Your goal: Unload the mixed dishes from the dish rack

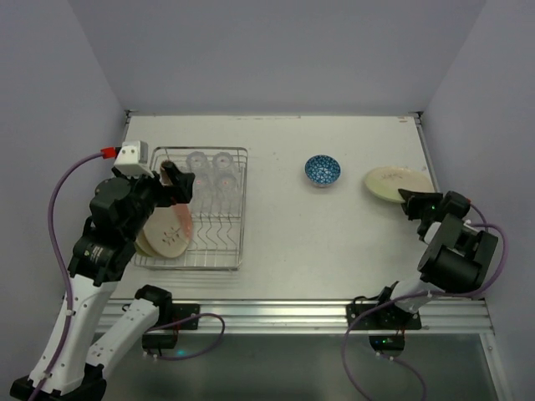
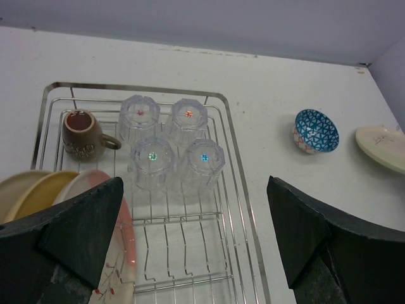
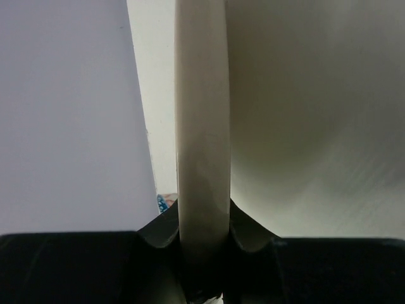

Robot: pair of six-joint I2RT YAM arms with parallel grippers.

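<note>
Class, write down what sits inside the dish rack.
Inside the dish rack: four clear glasses, a brown mug and cream plates. The left claw covers part of the plates, so their number is unclear.

White table (image 1: pixel 292 238): dish rack (image 1: pixel 221 251) left, blue bowl (image 1: pixel 322 170), cream plate (image 1: pixel 391 181) right

The light is soft and even, it seems to come from above. The white table (image 1: pixel 334 242) is bright but has no hard glare, and shadows on it are faint. The walls (image 1: pixel 276 50) take a light violet tone. From the left wrist, the glasses (image 2: pixel 171 142) look sharp, each with a small coloured glint, while the dark fingers (image 2: pixel 76 240) at the lower corners are blurred. From the right wrist, the plate (image 3: pixel 202 126) is very close, soft and out of focus, greyer toward the right.
</note>
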